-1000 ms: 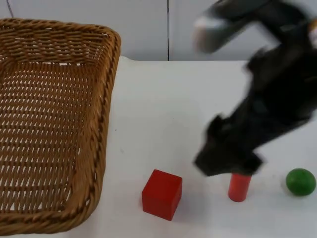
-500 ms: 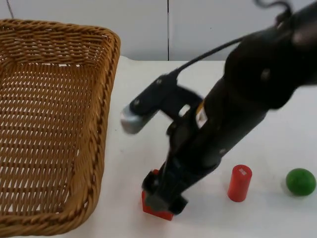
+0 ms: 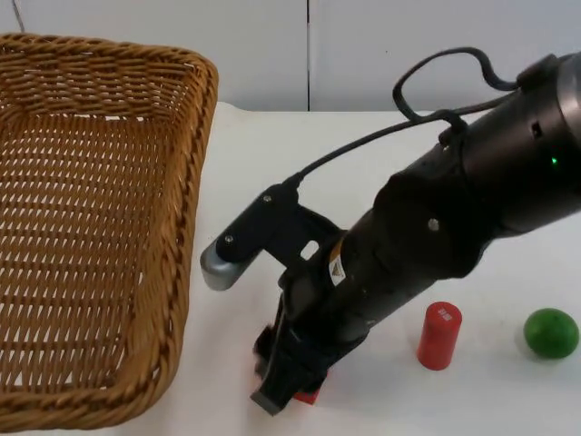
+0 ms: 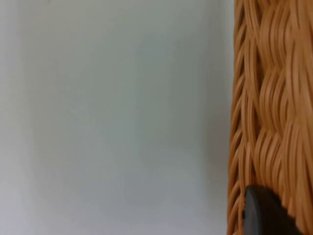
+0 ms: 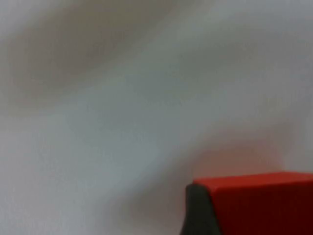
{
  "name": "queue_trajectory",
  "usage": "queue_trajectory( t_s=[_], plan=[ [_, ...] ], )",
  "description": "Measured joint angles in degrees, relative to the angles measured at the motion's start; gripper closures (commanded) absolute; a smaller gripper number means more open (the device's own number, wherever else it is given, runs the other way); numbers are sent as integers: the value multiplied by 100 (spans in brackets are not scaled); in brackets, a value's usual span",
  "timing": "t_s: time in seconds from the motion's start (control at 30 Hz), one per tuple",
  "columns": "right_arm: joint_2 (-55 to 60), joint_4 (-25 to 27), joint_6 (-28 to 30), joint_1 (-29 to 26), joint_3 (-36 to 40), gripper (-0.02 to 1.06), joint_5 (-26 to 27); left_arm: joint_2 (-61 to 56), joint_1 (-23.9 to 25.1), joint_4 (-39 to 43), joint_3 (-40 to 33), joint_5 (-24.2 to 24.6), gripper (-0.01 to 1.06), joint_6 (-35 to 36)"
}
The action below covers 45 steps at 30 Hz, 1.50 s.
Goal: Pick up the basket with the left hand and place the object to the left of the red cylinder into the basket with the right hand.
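Observation:
The wicker basket [image 3: 182, 182] looms large at the left of the top view, raised close to the camera. My left gripper [image 4: 264, 213] is shut on its woven rim [image 4: 266, 98]. The red cube [image 3: 309, 396] lies left of the red cylinder [image 3: 439, 335] near the table's front edge, and my right arm covers most of it. My right gripper [image 3: 283, 386] is down over the cube. In the right wrist view the cube [image 5: 254, 203] sits right against the gripper.
A green ball [image 3: 551, 332] lies right of the red cylinder. The grey partition wall [image 3: 363, 45] closes off the table's far side. The right arm slants across the table from the upper right to the cube.
The right arm swung left from above the red cylinder to the red cube and has lowered onto it. The basket has stayed in place.

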<state>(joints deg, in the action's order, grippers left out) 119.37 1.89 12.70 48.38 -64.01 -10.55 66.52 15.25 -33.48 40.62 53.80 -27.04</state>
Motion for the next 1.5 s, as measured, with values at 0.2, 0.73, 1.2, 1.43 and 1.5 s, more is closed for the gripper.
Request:
queue_trajectory(
  t_s=[0.2,0.73,1.2,1.43,1.5],
  plan=[
    [-281,0,-64,0,0,104,-445,0,0,13,0,-24,105,0],
    [-3021,-291,-88,0,0,105,-1844,0,0,33,0,-62,105,0],
    [-2858,277,-243,26,-1692,105,-2309,11,0,33,0,-62,105,9],
    [-1791,413,-149,165,-2943,105,-2765,11,0,33,0,-62,105,22],
    [-1404,424,-136,277,-3316,105,-2856,22,0,33,0,-62,105,22]
  ],
)
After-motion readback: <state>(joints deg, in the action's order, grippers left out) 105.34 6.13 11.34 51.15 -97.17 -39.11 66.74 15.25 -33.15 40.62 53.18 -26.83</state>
